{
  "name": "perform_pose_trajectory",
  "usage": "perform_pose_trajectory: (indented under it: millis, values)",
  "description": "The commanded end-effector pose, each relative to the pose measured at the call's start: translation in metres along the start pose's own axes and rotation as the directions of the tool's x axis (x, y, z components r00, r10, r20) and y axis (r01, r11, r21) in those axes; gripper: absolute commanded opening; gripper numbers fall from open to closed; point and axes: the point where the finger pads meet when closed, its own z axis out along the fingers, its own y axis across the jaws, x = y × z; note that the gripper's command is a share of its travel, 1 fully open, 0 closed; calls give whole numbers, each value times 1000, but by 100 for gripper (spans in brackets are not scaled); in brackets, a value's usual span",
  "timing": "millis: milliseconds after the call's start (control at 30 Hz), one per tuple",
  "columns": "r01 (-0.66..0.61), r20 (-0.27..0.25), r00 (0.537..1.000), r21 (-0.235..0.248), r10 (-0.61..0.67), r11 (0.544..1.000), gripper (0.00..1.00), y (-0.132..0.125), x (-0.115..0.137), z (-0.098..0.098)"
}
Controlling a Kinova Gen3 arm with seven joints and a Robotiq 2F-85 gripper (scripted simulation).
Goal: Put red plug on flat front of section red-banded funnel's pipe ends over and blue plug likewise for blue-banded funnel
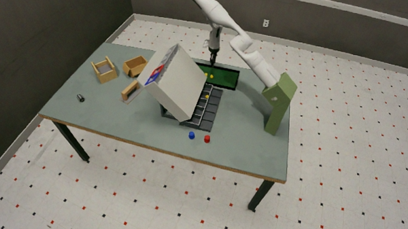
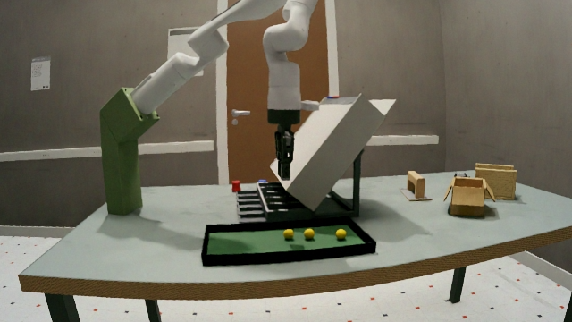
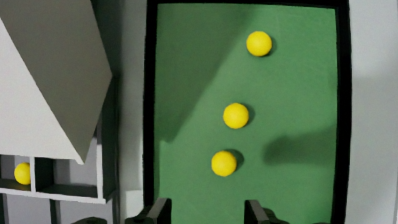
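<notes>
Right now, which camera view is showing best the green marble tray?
The wrist view: it looks down into the green marble tray and separates its three marbles. The exterior view shows the whole tray with all three, but at a slant. In the top view, the cover hides part.

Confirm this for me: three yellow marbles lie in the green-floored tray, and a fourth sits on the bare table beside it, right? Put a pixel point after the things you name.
Not quite: the fourth yellow marble point(image 1: 207, 96) point(image 3: 23, 173) sits in a walled compartment of the dark rack, as the wrist view shows. The rest holds.
</notes>
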Motion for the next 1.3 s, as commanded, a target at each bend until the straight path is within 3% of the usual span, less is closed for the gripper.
perform_pose_trajectory:
  millis: [0,533,567,667,800,1100,1133,1267]
  values:
    - [-4,-20,1000,-8,4,1000,50,17,6,8]
    - [-4,-20,1000,-8,4,1000,50,17,6,8]
    - [-3,-21,1000,-8,3,1000,50,18,7,77]
    - [-3,-21,1000,-8,3,1000,50,17,7,85]
    - [-3,-21,1000,-8,3,1000,50,18,8,118]
    - [-3,-21,1000,-8,3,1000,50,18,8,118]
    - [-4,8,1000,40,4,999,50,17,9,117]
    - [-4,8,1000,40,4,999,50,17,9,117]
